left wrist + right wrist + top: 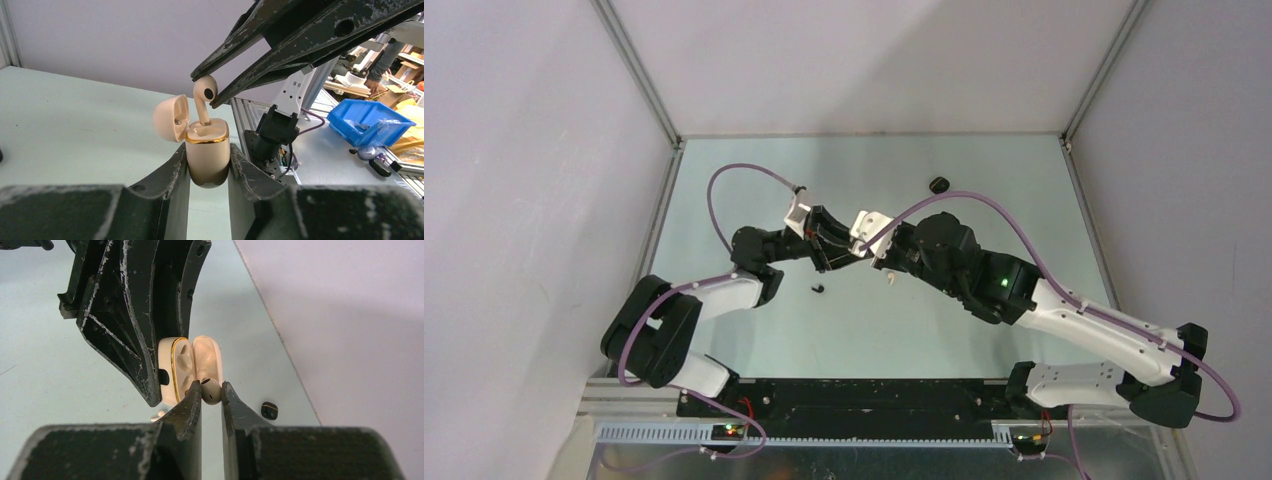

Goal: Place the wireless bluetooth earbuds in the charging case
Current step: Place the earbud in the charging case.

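We log the insertion step in hand. Left gripper clamps the cream charging case upright, lid open. Right gripper pinches a cream earbud by its head, with the stem entering a well. Next, we judge: press straight down, then release.

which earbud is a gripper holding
The cream earbud pinched by the right gripper at the open case; the other cream earbud and the black earbud lie on the table.

Cream case (gold rim), 2 cream earbuds, pale green table.
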`<state>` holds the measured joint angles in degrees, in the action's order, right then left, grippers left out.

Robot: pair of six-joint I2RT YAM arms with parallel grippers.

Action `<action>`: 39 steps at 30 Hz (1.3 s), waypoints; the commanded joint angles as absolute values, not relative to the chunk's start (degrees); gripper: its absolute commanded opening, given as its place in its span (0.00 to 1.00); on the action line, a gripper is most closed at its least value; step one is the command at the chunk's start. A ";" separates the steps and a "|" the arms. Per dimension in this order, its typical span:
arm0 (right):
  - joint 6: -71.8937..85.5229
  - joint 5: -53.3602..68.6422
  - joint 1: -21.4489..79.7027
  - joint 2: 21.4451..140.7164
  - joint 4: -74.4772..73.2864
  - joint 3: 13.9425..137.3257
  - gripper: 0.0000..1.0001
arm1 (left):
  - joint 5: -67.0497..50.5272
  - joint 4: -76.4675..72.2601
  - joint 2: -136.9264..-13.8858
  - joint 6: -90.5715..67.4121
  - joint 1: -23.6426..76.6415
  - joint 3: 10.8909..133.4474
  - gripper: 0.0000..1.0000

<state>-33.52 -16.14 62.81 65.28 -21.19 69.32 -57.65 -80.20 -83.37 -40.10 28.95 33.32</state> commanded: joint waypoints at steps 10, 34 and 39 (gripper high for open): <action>-34.01 -14.33 63.25 64.14 -21.09 69.40 0.11 | -57.91 -84.70 -82.75 -40.08 28.55 34.70 0.00; -27.49 -15.22 63.24 66.46 -18.56 69.38 0.11 | -56.81 -86.18 -81.46 -41.46 26.99 34.37 0.00; -26.25 -16.25 63.27 66.71 -17.42 69.35 0.11 | -56.56 -85.60 -81.75 -41.36 27.05 34.50 0.00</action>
